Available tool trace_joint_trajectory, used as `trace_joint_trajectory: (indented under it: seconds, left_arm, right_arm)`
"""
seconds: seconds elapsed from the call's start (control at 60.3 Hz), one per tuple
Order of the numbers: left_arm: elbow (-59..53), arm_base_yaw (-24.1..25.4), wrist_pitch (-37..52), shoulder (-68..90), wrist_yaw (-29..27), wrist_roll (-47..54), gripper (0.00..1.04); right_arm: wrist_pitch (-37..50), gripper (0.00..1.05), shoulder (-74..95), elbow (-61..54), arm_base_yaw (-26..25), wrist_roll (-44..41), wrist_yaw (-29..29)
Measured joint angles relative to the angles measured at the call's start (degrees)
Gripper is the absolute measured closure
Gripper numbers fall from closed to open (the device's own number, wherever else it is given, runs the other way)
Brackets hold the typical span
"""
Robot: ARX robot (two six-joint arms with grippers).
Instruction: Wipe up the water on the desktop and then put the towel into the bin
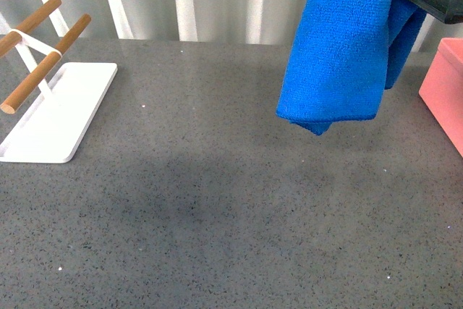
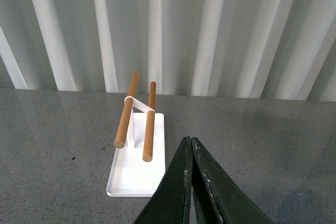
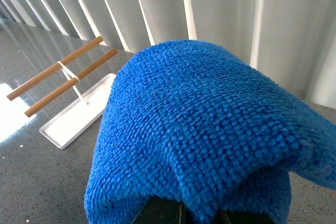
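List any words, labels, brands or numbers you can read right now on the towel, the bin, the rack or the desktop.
No readable text in any view.
towel: plain blue, no tag showing.
bin: plain pink side, no label; only partly in view.
rack: white base and wooden bars, unmarked.
desktop: speckles only, no print.

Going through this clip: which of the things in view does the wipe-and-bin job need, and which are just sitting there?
Part of the job:
- towel, hanging lifted above the desktop
- bin, partly in view at the right edge

Just lying about:
- white rack with wooden bars, standing at the far left of the desktop
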Motion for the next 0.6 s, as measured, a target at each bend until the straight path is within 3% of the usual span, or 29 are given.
trace_joint_trajectory:
  seconds: [0.216, 0.332, 0.514, 0.597]
  left_arm:
    - [0.0, 0.0, -2.9, -2.9, 0.0, 0.0, 1.01]
    - [0.0, 0.0, -12.5, -11.0, 0.0, 0.0, 1.01]
    - [0.0, 0.0, -12.9, -12.6, 0.0, 0.0, 1.01]
    - [0.0, 0.0, -13.0, -12.6, 0.0, 0.0, 0.99]
  right_arm:
    - [-1.1, 1.02, 0.0, 0.0, 0.0, 0.0, 0.6]
    - [-1.9, 1.02, 0.0, 0.0, 0.1, -0.3, 1.0]
    - [-3.9, 1.02, 0.1, 0.0, 0.5, -0.7, 2.3]
    - [-8.0, 1.02, 1.2, 1.1, 1.0, -1.0, 5.7]
